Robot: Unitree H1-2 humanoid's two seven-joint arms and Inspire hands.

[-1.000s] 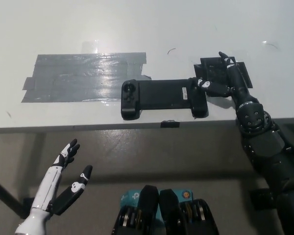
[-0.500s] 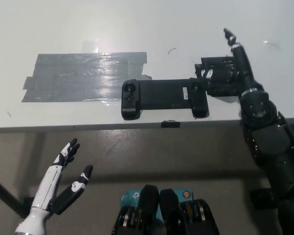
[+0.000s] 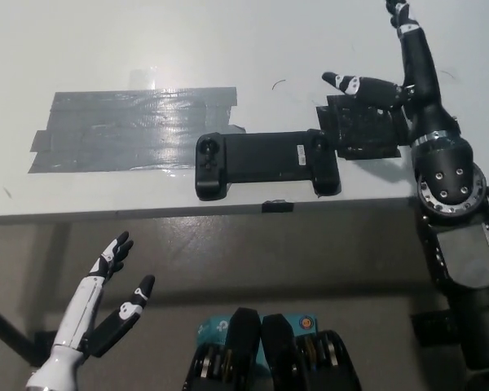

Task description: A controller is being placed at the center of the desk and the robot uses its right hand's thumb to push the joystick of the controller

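A long black controller (image 3: 265, 159) lies flat on the white desk (image 3: 228, 49) near its front edge, with a joystick (image 3: 211, 150) on its left grip. My black right hand (image 3: 395, 69) is raised above the desk to the right of the controller, open, fingers stretched toward the far side and thumb (image 3: 346, 82) pointing left. It touches nothing. My white left hand (image 3: 106, 301) rests open below the desk edge at the lower left.
A wide patch of grey tape (image 3: 126, 129) covers the desk left of the controller. A smaller black tape patch (image 3: 363, 129) lies under my right hand. A small black clip (image 3: 277, 207) sits on the desk's front edge.
My right hand has lifted off the controller's right grip and swung up and away toward the far right. The camera view shifted slightly. The left hand has not moved.
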